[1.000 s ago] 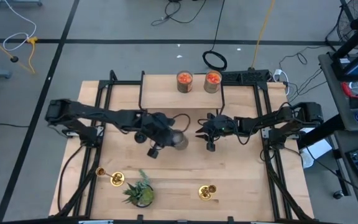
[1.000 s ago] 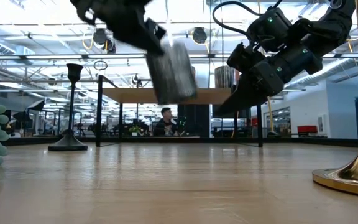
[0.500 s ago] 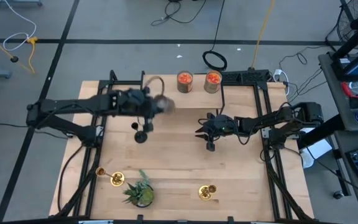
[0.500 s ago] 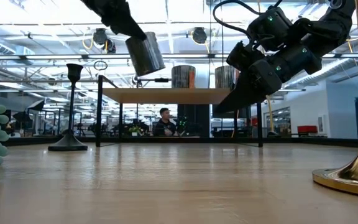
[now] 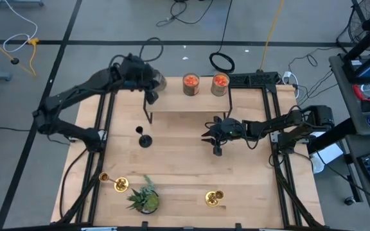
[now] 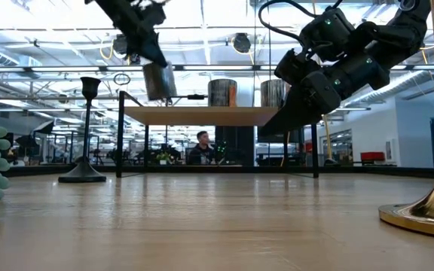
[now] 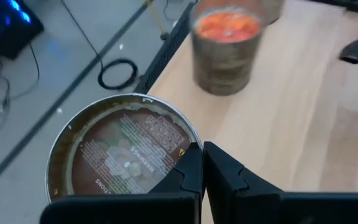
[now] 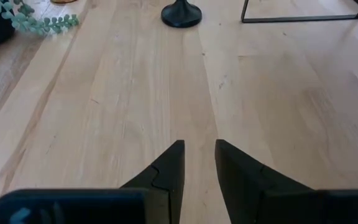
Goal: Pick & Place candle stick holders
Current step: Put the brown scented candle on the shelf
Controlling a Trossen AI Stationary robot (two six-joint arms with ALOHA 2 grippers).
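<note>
My left gripper [image 5: 148,81] is shut on a short glass jar [image 5: 158,81] with grey filling, held above the far left end of the raised wooden shelf [image 5: 191,102]. The jar also shows in the low view [image 6: 159,80] and the left wrist view [image 7: 126,152]. A black candle stick holder [image 5: 144,136] stands upright on its round base on the table. One gold holder [image 5: 113,183] stands near the front left, another [image 5: 214,197] stands near the front. My right gripper [image 8: 197,155] hovers open over the table's middle right, with nothing between its fingers. My left gripper pinches the jar at its rim [image 7: 188,152] between its two shut fingers. The fingers [image 7: 222,174] slant downward from the table's left side. The jar hangs below them, tilted and clear of the shelf, with its round labelled face turned toward the wrist camera.
Two glass jars with orange filling [image 5: 191,84] [image 5: 220,83] stand on the shelf's far side. A small green potted plant [image 5: 145,196] sits near the front left. Black frame legs [image 5: 148,112] carry the shelf. Bare wood lies between the black holder and my right gripper.
My left gripper has carried the jar from over the table's middle up and toward the far left, to above the shelf's left end. The hand has rolled on the way, and the jar now hangs less tilted. The right arm has kept still.
</note>
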